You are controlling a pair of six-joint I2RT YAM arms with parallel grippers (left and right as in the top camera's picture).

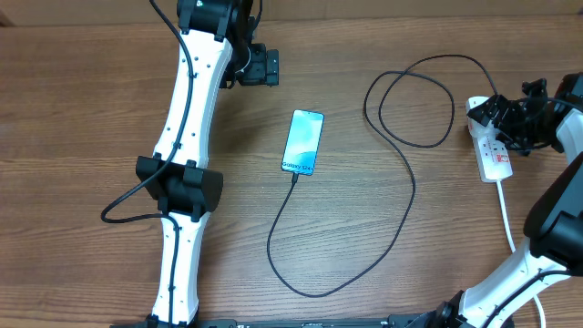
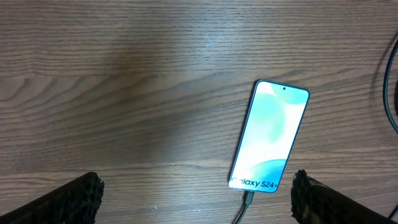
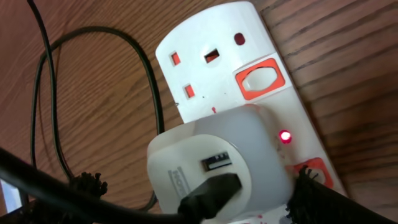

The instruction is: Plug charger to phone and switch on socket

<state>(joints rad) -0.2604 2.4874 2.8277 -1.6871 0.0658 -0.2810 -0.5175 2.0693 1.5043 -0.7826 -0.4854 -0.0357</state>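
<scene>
Because the charger point(image 1: 401, 219) is a light, limp cable looping from the phone point(image 1: 302, 142) at mid-table to the socket point(image 1: 496, 162) on our right, we judge its stiff plug point(image 3: 211, 152) the best hold, with left gripper point(image 2: 196, 196) and right gripper point(image 3: 199, 190) both gaping empty.

Wooden table point(image 1: 73, 109) with phone point(image 1: 302, 142), charger point(image 1: 271, 241), socket point(image 1: 495, 157)
</scene>
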